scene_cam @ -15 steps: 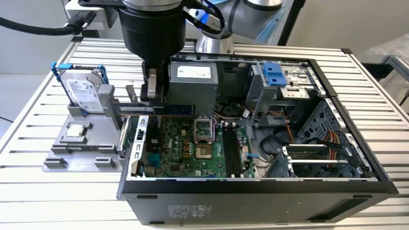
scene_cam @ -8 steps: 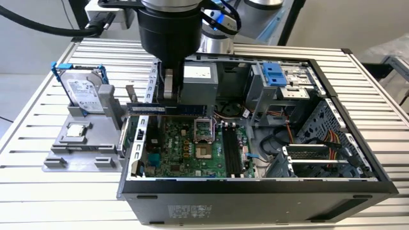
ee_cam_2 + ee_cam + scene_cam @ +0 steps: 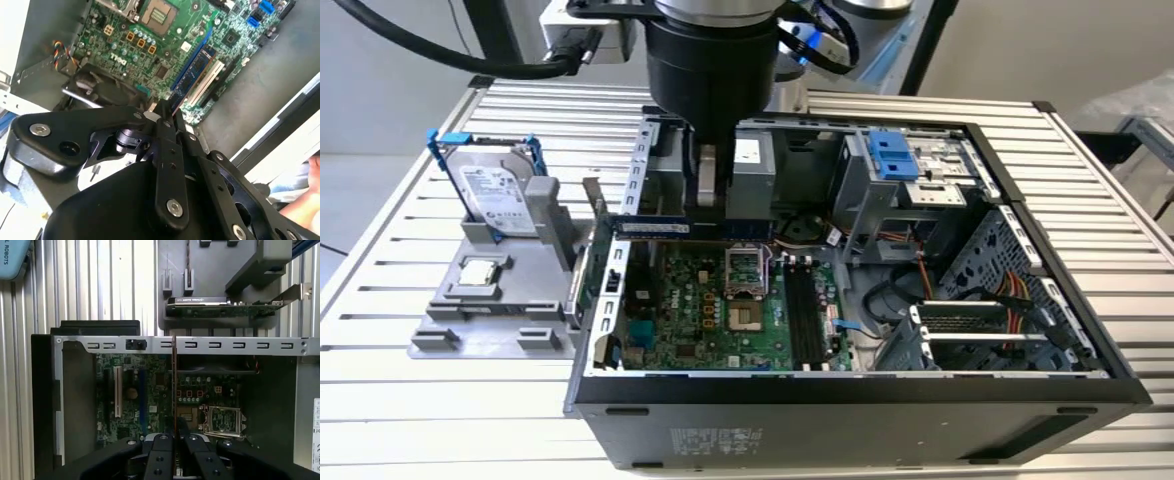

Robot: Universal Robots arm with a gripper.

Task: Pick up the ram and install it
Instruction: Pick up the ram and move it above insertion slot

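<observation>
On the slatted aluminium table point(image 3: 414, 420): open PC case point(image 3: 854, 425) lying on its side, green motherboard point(image 3: 694, 300) facing up. Table runs out to the frame edges. Pale floor and a pale wall lie beyond it.

Beside the case, at the exterior view's left: grey fixture point(image 3: 494, 315) flat on the slats. Hard drive point(image 3: 494, 195) in a blue frame stands upright in it. Small square processor chip point(image 3: 480, 270) sits in a recess just in front of the drive.

Gripper point(image 3: 707, 205) hangs above the rear part of the case, fingers point(image 3: 164, 442) closed tight on the ram point(image 3: 654, 228). Ram is held level above the motherboard, clear of it, jutting from the fingertips toward the exterior view's left. In the first wrist view it appears edge-on as a thin line point(image 3: 174, 382) between the fingers. In the second wrist view it reaches out over the board point(image 3: 195, 70).

Black memory slots point(image 3: 807, 315) lie apart from the ram, toward the exterior view's right.
</observation>
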